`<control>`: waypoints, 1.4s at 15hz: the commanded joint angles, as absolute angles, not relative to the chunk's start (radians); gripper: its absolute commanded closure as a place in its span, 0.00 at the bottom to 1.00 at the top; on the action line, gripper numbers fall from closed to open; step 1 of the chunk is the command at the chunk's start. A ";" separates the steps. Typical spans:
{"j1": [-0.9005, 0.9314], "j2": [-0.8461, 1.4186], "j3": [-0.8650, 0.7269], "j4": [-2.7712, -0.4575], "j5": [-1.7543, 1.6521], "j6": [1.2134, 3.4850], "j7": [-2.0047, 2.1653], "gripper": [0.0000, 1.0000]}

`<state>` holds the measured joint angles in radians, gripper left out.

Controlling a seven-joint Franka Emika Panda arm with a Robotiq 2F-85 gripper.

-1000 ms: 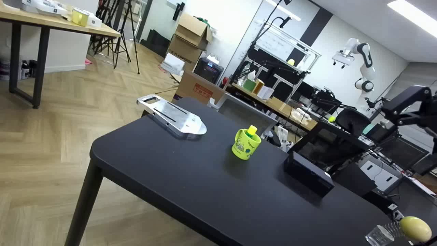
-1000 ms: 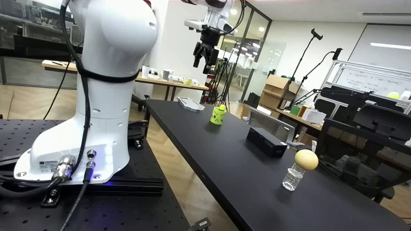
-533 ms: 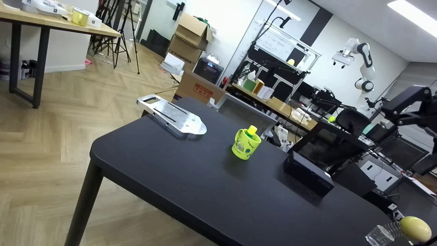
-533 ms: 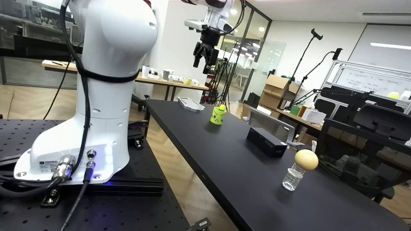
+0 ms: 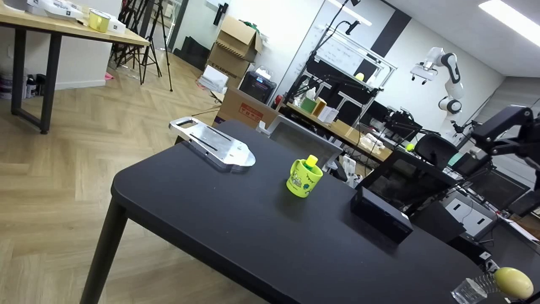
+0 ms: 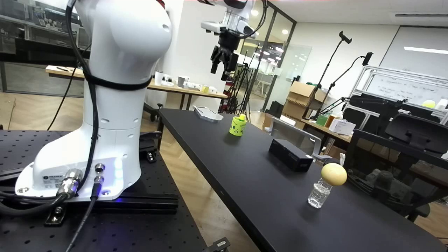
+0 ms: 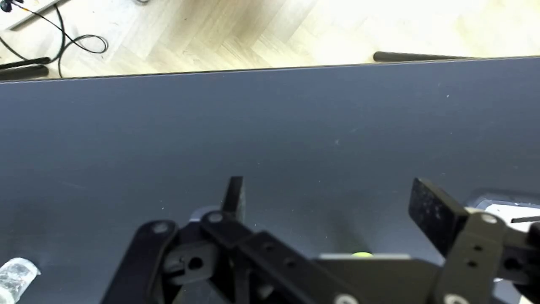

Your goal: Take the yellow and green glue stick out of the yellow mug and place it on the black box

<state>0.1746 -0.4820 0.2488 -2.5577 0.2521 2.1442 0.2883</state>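
The lime-yellow mug (image 5: 302, 181) stands upright on the black table and also shows in an exterior view (image 6: 236, 128). The glue stick (image 5: 311, 162) stands in it, its yellow cap and some green above the rim; the cap shows in an exterior view too (image 6: 242, 117). The low black box (image 5: 379, 216) lies on the table apart from the mug, also seen in an exterior view (image 6: 289, 155). My gripper (image 6: 219, 73) is open and empty, high above the table. In the wrist view its fingers (image 7: 325, 181) are wide apart; only a sliver of the mug (image 7: 361, 254) shows behind the gripper's body.
A flat silver metal plate (image 5: 215, 145) lies near the mug on the table (image 5: 253, 223). A clear jar (image 6: 318, 194) with a round yellow ball (image 6: 333, 174) on a spring stands past the box. Chairs (image 6: 297, 134) stand along the table's far edge.
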 commanded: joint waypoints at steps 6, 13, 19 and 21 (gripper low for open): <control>0.169 -0.401 0.213 -2.498 0.195 2.139 0.176 0.00; 0.157 -0.123 0.163 -2.292 0.085 2.172 -0.046 0.00; 0.160 0.191 0.163 -1.987 0.055 2.104 -0.204 0.00; 0.165 0.287 0.169 -1.873 0.027 2.067 -0.221 0.00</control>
